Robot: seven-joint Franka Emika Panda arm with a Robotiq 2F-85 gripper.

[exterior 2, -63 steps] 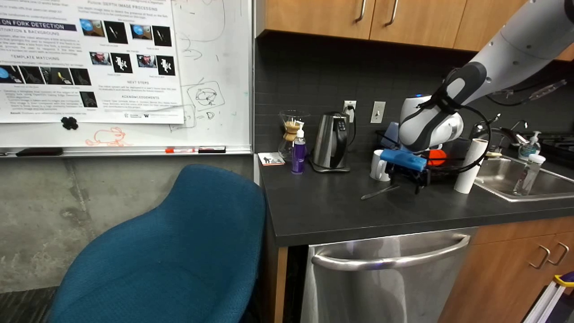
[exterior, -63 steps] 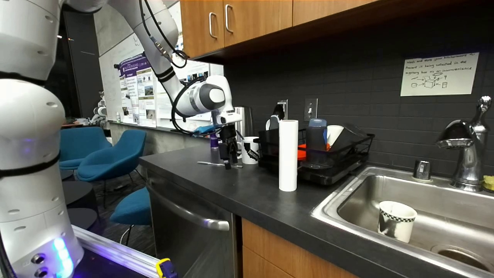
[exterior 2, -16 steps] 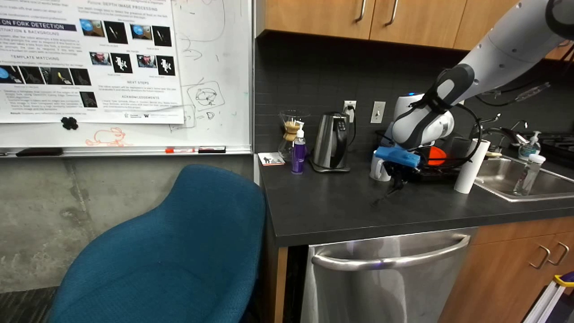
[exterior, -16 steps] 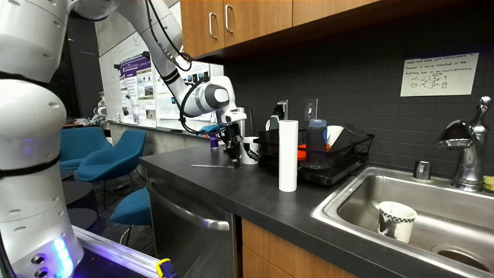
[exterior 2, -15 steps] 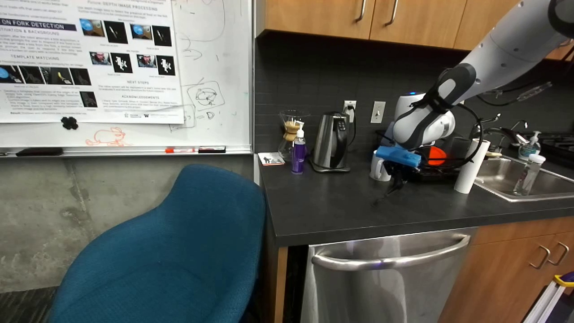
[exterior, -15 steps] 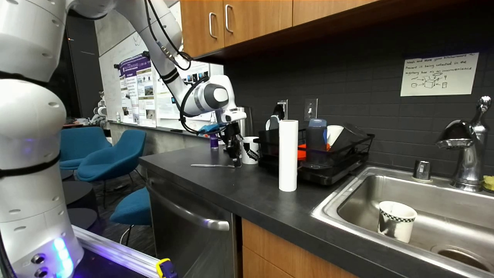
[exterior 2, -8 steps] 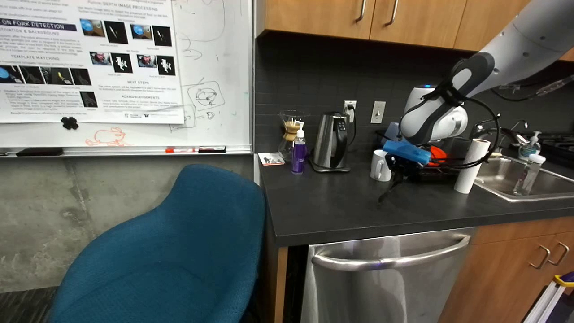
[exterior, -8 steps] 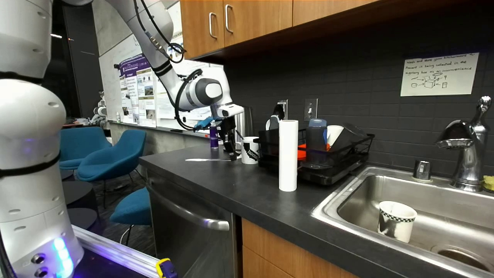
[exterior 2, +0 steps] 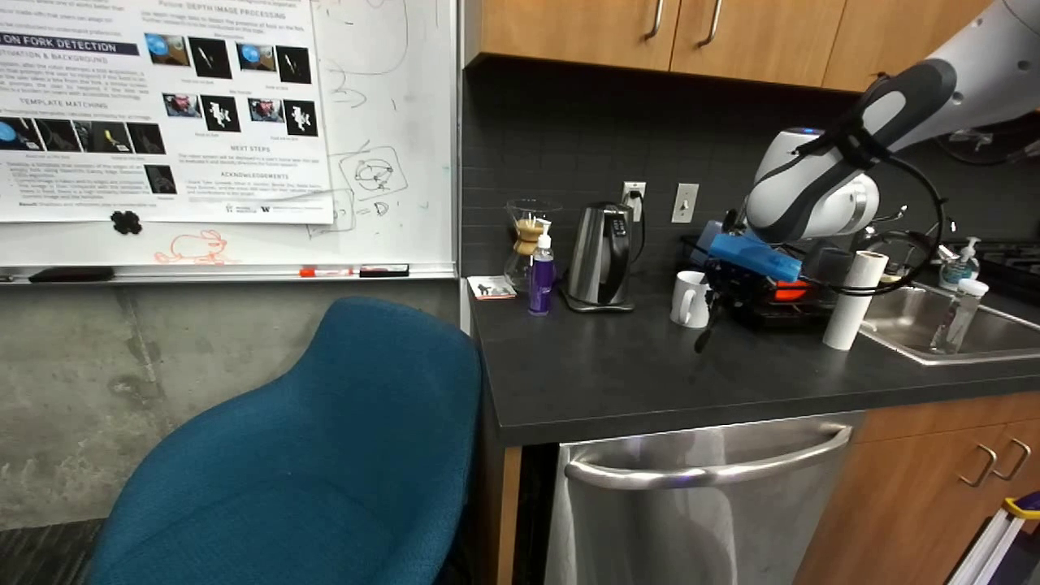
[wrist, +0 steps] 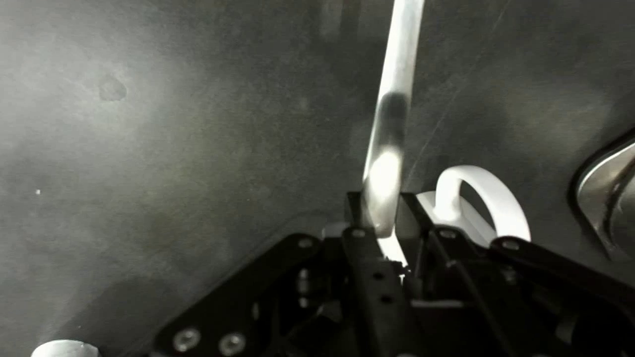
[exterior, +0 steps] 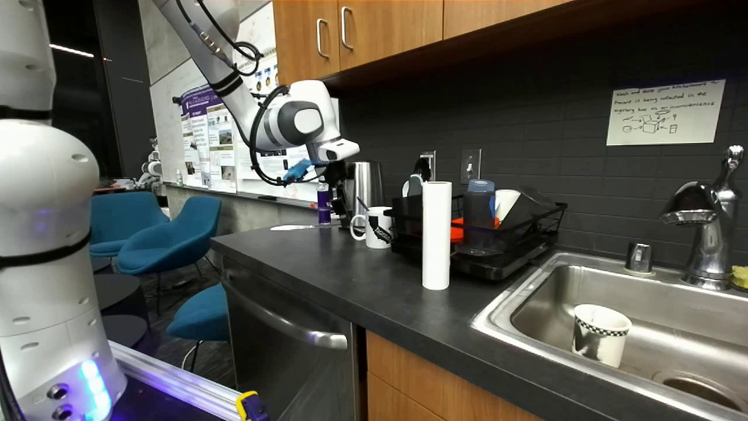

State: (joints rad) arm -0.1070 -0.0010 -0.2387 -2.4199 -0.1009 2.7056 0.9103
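The end effector point(wrist: 382, 210) is clenched on a silver knife-like utensil point(wrist: 393, 116), its two fingers pressing one end of it from opposite sides. From that grip the utensil's long, flat length runs away from the fingers toward the top edge of the wrist view; in an exterior view it lies nearly level, pointing away from the end effector on the side opposite the black dish rack point(exterior: 497, 268). The utensil appears to hang over the counter point(exterior: 327, 269), though the gap beneath it is hard to judge. Near the end effector, on the dish rack's side, a white mug point(exterior: 379, 227) with a black print stands upright, its handle facing the fingers; whether the mug and the fingers touch cannot be told. Above the fingers, a blue piece point(exterior 2: 756, 256) is fixed at the wrist. Beyond the end effector in an exterior view stand a metal kettle point(exterior: 367, 181) and a purple pump bottle point(exterior: 324, 204). Past the mug, farther from the end effector, the dish rack carries an orange item point(exterior: 457, 234) among other kitchenware, and a white cylinder point(exterior: 436, 234) stands on end beside it. Well apart from the end effector is the sink point(exterior: 492, 318), which holds a cup point(exterior: 602, 336) with a checkered band. Wooden cabinets point(exterior: 385, 29) hang higher than the end effector.
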